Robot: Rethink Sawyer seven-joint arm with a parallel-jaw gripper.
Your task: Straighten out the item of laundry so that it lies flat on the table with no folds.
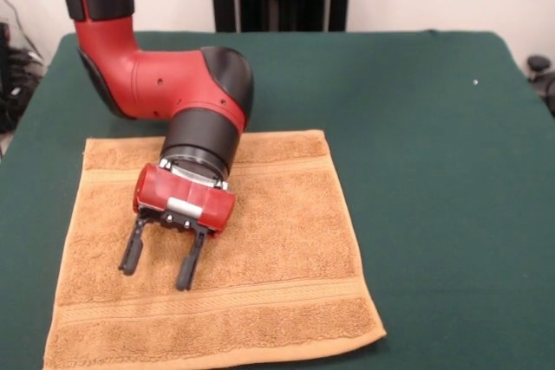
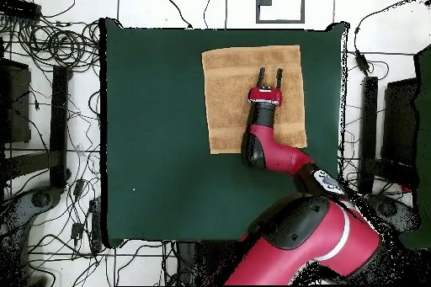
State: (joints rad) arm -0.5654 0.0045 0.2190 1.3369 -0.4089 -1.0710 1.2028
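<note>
The gripper (image 1: 161, 268) hangs over the towel (image 1: 277, 257) with its two black fingers (image 1: 133, 251) spread apart, nothing between them. From the front, the fingertips point down and toward the camera, over the towel's middle part; whether they touch the cloth cannot be told.

The towel lies spread on the green table (image 1: 434, 145), flat and without visible folds. Ahead of the fingertips, on the camera side, a ribbed band runs across the cloth, and past it the near hem reaches the picture's lower edge. Behind the fingers, under the red wrist, a second band runs near the far hem. The towel is roughly square, so no long axis stands out; its edges sit slightly skewed to the table's edges.

From overhead, the towel (image 2: 231, 98) lies beneath and around the gripper (image 2: 269, 75), near the table (image 2: 151, 132) edge farthest from the robot's base, with bare felt well beyond the fingers on the picture's left.
</note>
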